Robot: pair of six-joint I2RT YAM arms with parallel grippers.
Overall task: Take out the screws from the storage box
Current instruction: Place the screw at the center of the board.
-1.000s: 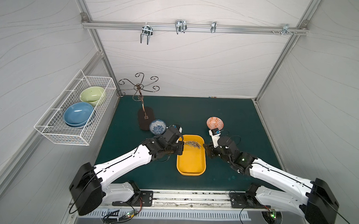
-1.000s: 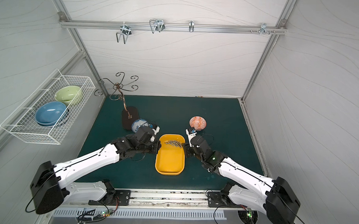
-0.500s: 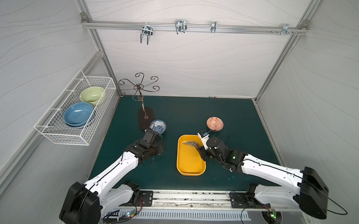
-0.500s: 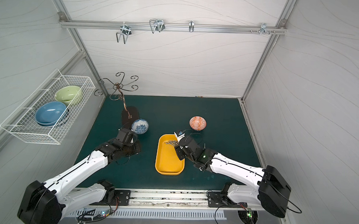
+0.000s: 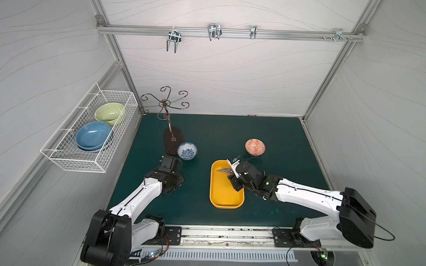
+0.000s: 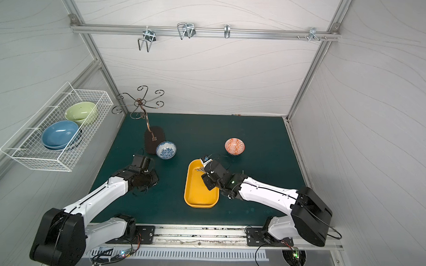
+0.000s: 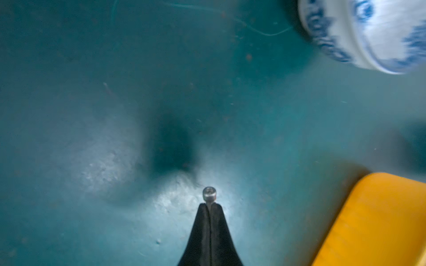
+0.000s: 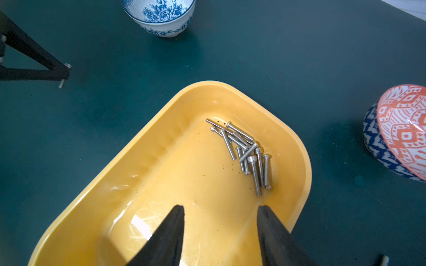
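A yellow storage box (image 6: 188,186) is seen on the green worktop (image 6: 255,140), with a few screws (image 6: 200,170) gathered at its far end. The right pincer (image 6: 209,183) is held over the box, just beside them. The left arm (image 6: 107,190) is stretched towards a blue-patterned bowl (image 6: 166,149), well apart from the box. An orange-patterned bowl (image 6: 234,146) is set beyond it.

Silver screws (image 8: 254,175) clustered in yellow storage box (image 8: 175,175)
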